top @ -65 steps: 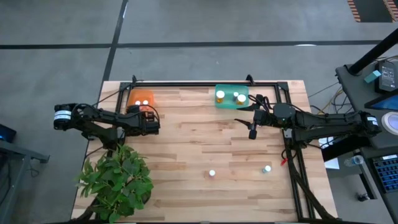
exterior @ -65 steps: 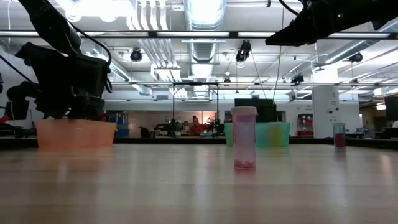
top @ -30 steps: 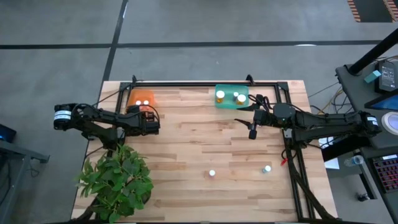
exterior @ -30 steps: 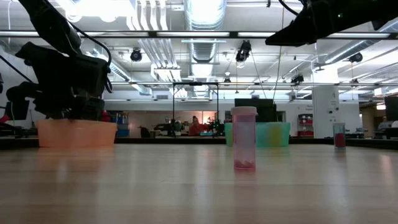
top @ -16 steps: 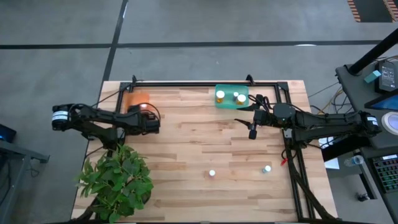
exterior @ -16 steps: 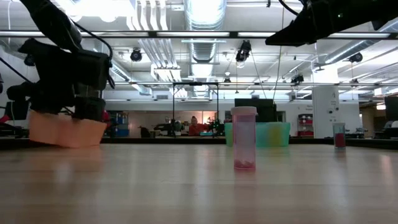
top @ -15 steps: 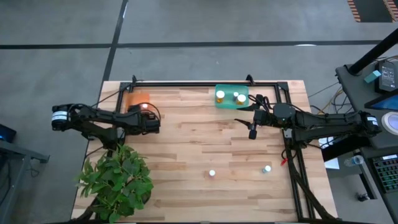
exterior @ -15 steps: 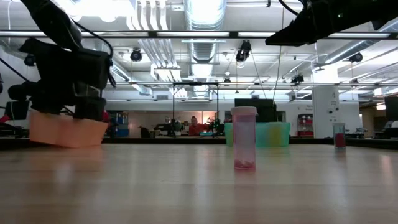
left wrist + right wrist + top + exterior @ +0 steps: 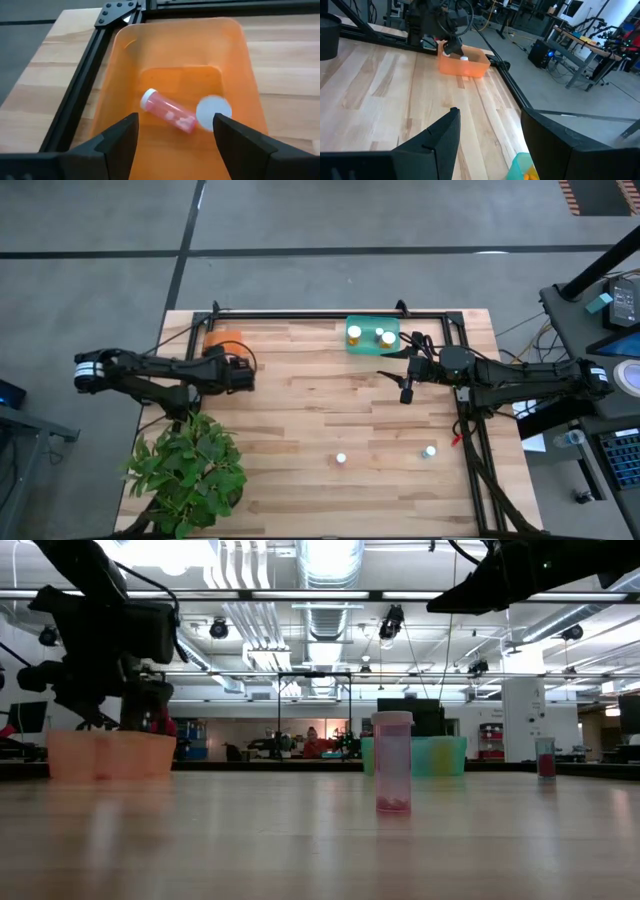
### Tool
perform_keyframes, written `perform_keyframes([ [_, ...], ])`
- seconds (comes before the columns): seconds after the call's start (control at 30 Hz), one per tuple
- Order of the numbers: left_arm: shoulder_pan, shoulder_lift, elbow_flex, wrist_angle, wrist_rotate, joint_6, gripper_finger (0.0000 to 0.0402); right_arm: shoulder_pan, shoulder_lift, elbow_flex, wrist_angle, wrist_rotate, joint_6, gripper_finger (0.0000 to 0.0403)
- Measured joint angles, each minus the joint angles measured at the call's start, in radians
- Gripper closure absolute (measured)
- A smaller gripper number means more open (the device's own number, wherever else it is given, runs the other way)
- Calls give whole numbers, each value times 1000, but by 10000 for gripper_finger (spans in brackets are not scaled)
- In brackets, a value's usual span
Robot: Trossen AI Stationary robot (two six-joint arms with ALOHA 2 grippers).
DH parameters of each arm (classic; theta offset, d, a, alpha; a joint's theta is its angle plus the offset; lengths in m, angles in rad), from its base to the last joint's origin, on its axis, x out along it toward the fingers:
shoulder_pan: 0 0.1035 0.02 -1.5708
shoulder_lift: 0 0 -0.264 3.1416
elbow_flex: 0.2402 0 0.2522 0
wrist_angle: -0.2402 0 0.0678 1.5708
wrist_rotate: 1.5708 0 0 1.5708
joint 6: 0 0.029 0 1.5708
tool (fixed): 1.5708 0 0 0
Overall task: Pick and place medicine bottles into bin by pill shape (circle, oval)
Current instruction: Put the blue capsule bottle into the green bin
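Observation:
The orange bin stands at the far left and holds two bottles: one lies on its side, one stands with its white cap up. My left gripper is open just above the bin's near rim, which also shows in the left wrist view. The green bin at the far middle holds three white-capped bottles. Two bottles stand on the near table, one in the middle and one to its right. My right gripper is open and empty, hovering near the green bin.
A potted plant stands at the near left corner. A black frame rail runs along the far edge and down both sides. In the low view the near bottle stands in front of the green bin.
The orange bin tipped up on one side half a second ago and now stands level again, shifted a little toward the table's left. My left gripper has risen slightly and moved a little toward the table's left. My right arm has kept still.

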Motion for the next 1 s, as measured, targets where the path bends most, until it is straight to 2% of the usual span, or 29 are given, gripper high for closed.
perform_keyframes([
  [0.13, -1, -55, 3, 2, 9, 20, 166, 0, 0, 0, 0, 0, 0, 204],
  [0.4, -2, -121, 79, 3, 16, 176, 166, 0, 0, 0, 0, 0, 11, 204],
  [0.83, -11, -96, 181, 20, 24, 371, 166, 0, 0, 0, -32, 0, 71, 204],
  [1.0, -16, -95, 208, 137, 27, 520, 166, 0, 0, 0, -39, 0, 102, 204],
])
